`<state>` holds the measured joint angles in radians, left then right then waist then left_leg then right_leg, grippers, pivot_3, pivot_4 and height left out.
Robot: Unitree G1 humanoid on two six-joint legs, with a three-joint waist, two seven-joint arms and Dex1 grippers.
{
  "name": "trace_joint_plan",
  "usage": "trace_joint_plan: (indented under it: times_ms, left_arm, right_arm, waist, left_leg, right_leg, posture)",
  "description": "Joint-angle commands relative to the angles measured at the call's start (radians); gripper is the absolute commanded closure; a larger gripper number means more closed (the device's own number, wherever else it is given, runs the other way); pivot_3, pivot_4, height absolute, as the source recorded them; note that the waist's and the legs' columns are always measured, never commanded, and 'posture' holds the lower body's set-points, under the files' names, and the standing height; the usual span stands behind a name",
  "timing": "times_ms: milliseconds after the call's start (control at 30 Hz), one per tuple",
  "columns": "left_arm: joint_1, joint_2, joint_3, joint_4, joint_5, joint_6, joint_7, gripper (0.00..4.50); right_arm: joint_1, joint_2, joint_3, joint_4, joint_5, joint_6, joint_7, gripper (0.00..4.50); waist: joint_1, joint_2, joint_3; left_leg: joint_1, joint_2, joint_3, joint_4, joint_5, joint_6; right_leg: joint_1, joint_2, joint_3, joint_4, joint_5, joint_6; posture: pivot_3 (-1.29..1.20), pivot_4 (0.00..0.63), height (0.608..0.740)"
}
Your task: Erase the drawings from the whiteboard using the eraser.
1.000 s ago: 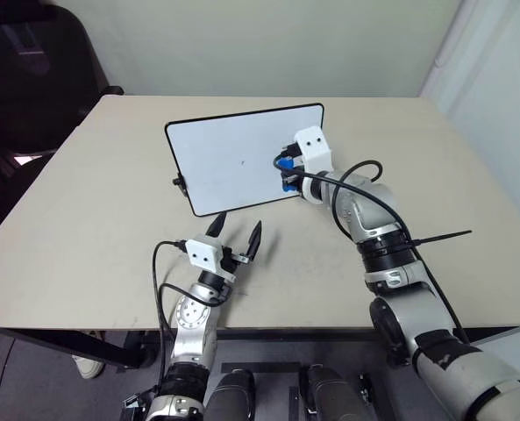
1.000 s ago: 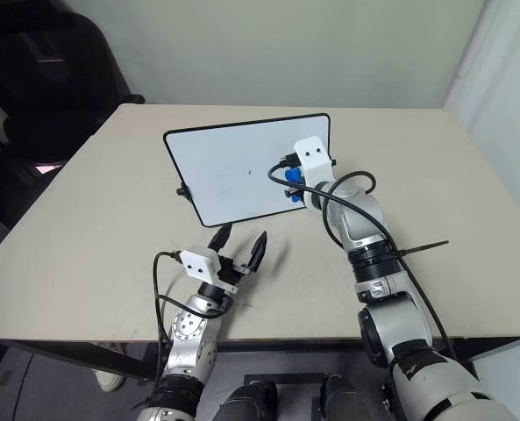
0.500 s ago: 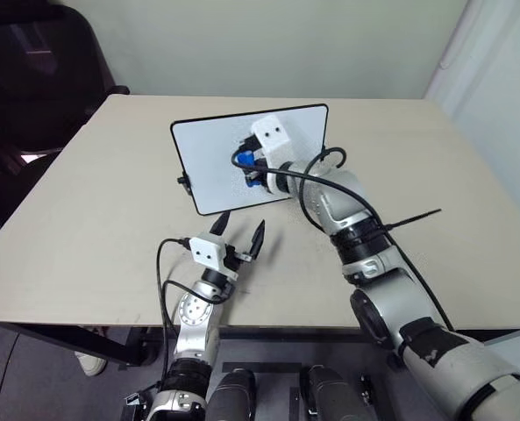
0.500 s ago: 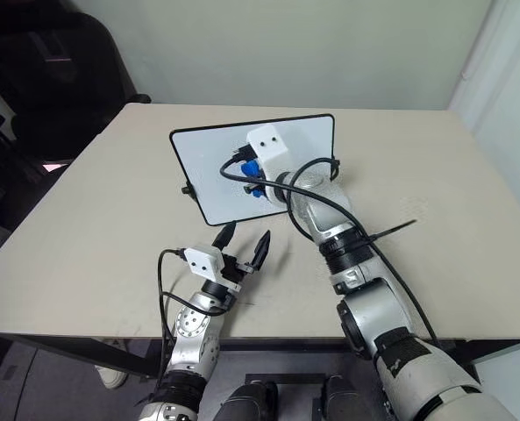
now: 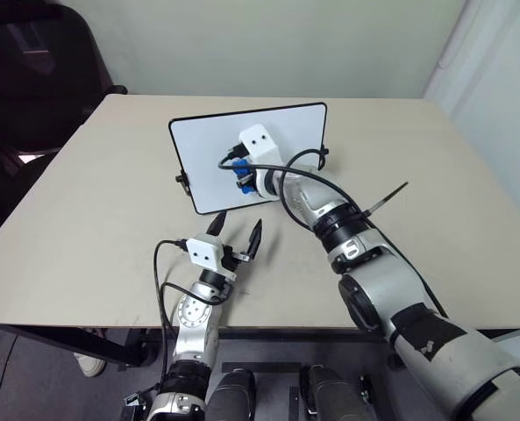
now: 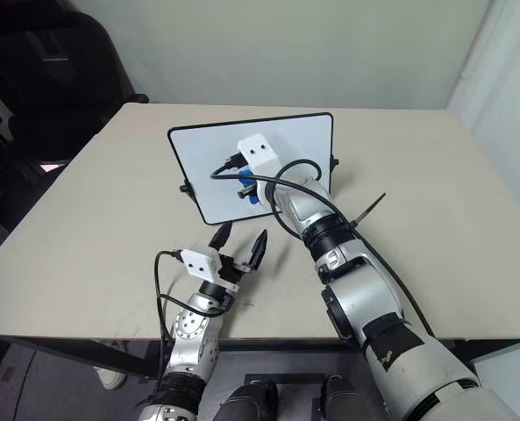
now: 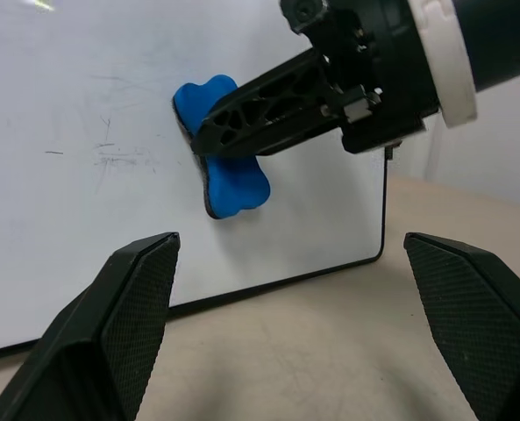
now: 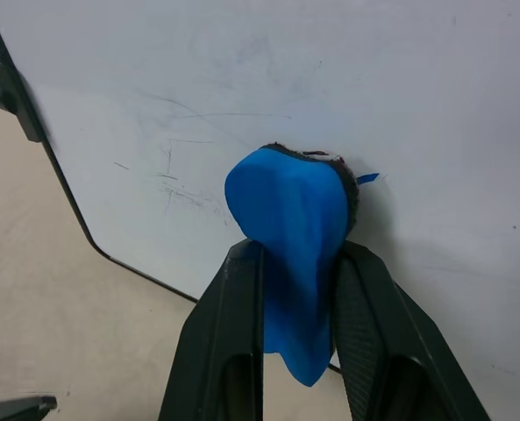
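I hold the eraser [image 8: 296, 237] clamped between the two black fingers of the right gripper [image 8: 299, 289], its dark felt face pressed flat on the white face of the whiteboard [image 5: 209, 153], toward the lower middle. I judge the eraser light and slightly soft, with a pinched waist; the current hold across that waist looks secure, and the plastic back could slip if the clamp loosens. The whiteboard stands tilted on small side feet on the table [image 5: 84, 210]. I judge it light and likely to slide or tip back under a hard push, so wipe pressure should stay moderate. Of the drawings [image 8: 167, 175], I see faint thin traces left on the face, beside the eraser toward the board's left edge. The left gripper [image 5: 235, 239] hovers over the table in front of the board's lower edge, fingers spread wide, holding nothing. A dark chair [image 5: 40, 70] stands beyond the table's far left corner, well apart. Nothing blocks the wipe path.
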<state>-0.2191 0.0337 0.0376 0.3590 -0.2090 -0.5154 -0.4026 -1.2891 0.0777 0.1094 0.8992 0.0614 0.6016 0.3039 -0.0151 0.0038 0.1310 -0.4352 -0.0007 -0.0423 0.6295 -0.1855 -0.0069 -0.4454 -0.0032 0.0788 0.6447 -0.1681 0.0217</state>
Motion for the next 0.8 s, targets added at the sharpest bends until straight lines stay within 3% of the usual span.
trace_joint_plan:
  times_ms: [33, 800]
  left_arm:
    - [0.017, 0.002, 0.009, 0.009, 0.0, 0.001, 0.008, 0.0]
    - [0.03, -0.007, 0.0, -0.017, -0.008, 0.023, -0.008, 0.0]
  right_arm:
    - [-0.054, -0.029, -0.062, 0.024, 0.004, -0.067, -0.055, 3.44]
    - [-0.059, -0.095, -0.11, 0.058, -0.006, -0.055, -0.087, 3.44]
  waist:
    - [0.0, 0.0, 0.0]
    - [0.001, 0.0, 0.0]
  left_leg:
    - [0.0, 0.0, 0.0, 0.0, 0.0, 0.0]
    - [0.0, 0.0, 0.0, 0.0, 0.0, 0.0]
  right_leg:
    - [0.0, 0.0, 0.0, 0.0, 0.0, 0.001]
    - [0.0, 0.0, 0.0, 0.0, 0.0, 0.0]
  posture:
    - [0.0, 0.15, 0.74]
    - [0.0, 0.15, 0.74]
